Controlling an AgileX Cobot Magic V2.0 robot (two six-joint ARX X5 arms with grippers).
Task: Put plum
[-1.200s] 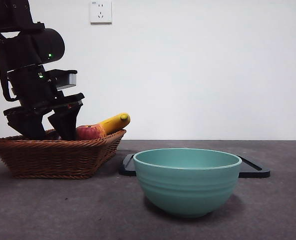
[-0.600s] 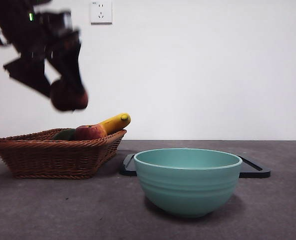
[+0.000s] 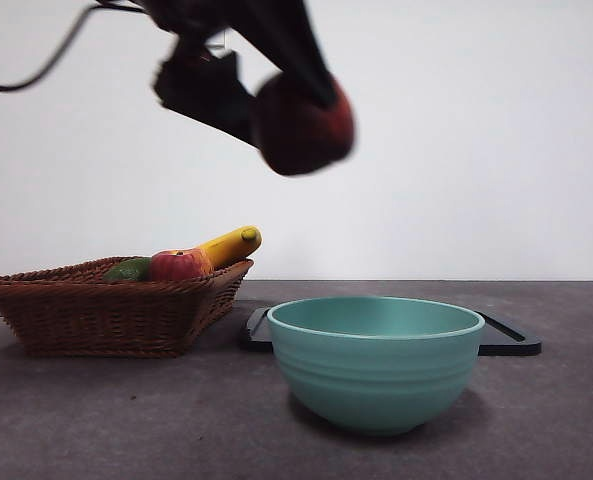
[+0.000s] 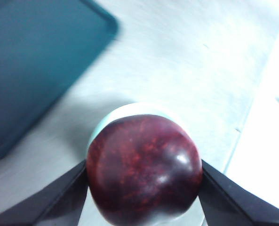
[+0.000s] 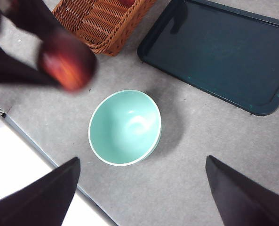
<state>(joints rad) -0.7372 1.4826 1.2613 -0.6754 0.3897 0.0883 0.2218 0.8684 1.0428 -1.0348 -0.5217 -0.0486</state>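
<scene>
My left gripper (image 3: 294,118) is shut on the plum (image 3: 302,126), a glossy dark maroon fruit, and holds it high in the air, up and to the left of the teal bowl (image 3: 376,365). In the left wrist view the plum (image 4: 144,169) sits between both jaws, with the bowl's pale rim (image 4: 130,107) showing just behind it. The right wrist view looks down on the bowl (image 5: 125,127) and shows the plum (image 5: 67,66) blurred beside it. My right gripper (image 5: 143,160) hangs open high over the table, holding nothing.
A wicker basket (image 3: 106,310) at the left holds a red apple (image 3: 179,265), a banana (image 3: 231,245) and a green fruit (image 3: 128,270). A dark tray (image 3: 506,340) lies flat behind the bowl. The table's front edge (image 5: 45,160) runs close to the bowl.
My left gripper took the plum out of the basket, lifted it, and has carried it rightward and higher, toward the bowl.
</scene>
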